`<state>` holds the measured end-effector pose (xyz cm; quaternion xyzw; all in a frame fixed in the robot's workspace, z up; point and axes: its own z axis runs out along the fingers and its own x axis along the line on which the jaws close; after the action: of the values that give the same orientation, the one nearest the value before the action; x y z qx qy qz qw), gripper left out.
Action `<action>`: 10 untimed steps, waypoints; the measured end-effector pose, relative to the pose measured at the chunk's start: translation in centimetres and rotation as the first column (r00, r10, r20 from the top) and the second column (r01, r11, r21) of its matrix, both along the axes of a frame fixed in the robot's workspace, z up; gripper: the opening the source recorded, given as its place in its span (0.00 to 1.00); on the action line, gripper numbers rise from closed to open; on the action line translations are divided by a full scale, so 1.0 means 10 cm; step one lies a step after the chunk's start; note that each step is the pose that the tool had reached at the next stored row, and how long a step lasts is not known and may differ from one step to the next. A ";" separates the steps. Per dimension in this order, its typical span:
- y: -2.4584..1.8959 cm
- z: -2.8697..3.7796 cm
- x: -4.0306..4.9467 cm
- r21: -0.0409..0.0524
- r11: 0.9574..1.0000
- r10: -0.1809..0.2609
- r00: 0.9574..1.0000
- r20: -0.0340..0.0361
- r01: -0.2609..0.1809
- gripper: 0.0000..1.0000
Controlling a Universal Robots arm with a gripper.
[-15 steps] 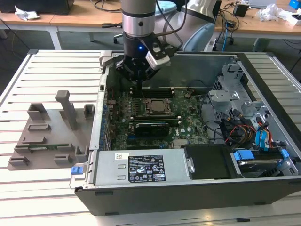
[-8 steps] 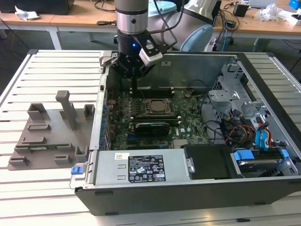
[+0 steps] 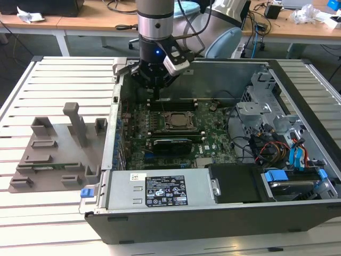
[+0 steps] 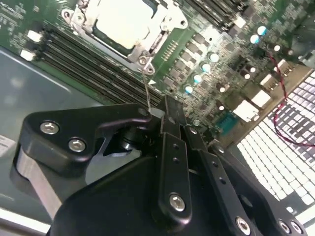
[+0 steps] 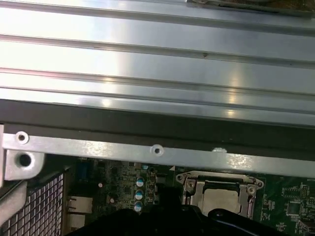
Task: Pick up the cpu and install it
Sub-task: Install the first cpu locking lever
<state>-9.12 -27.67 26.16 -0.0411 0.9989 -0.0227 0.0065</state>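
Note:
The cpu (image 3: 176,121) lies flat in the black socket frame (image 3: 161,120) on the green motherboard (image 3: 213,141) inside the open computer case. Its pale top plate also appears in the second wrist view (image 4: 123,23) and in the first wrist view (image 5: 222,199). My gripper (image 3: 153,89) hangs just behind the socket, near the case's back wall. In the second wrist view its black fingers (image 4: 172,115) meet, and the thin wire socket lever (image 4: 147,81) runs from the frame's corner into the gripper (image 4: 156,114) tips.
A grey plastic tray with upright blocks (image 3: 53,154) sits on the slatted table (image 3: 64,80) at the exterior view's left. Inside the case are a power supply (image 3: 160,189), a drive cage (image 3: 266,112) and loose cables (image 3: 277,149). The case's metal rim (image 5: 147,152) is close by.

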 end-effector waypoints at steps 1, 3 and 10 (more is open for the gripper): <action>0.000 0.000 0.016 0.000 1.000 0.000 1.000 0.000 0.000 0.11; 0.000 -0.002 0.145 0.003 1.000 0.000 1.000 -0.002 0.000 0.11; 0.000 -0.003 0.287 0.003 1.000 0.000 1.000 -0.003 0.000 0.11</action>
<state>-6.25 -27.67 26.13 -0.0411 0.9989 -0.0212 0.0049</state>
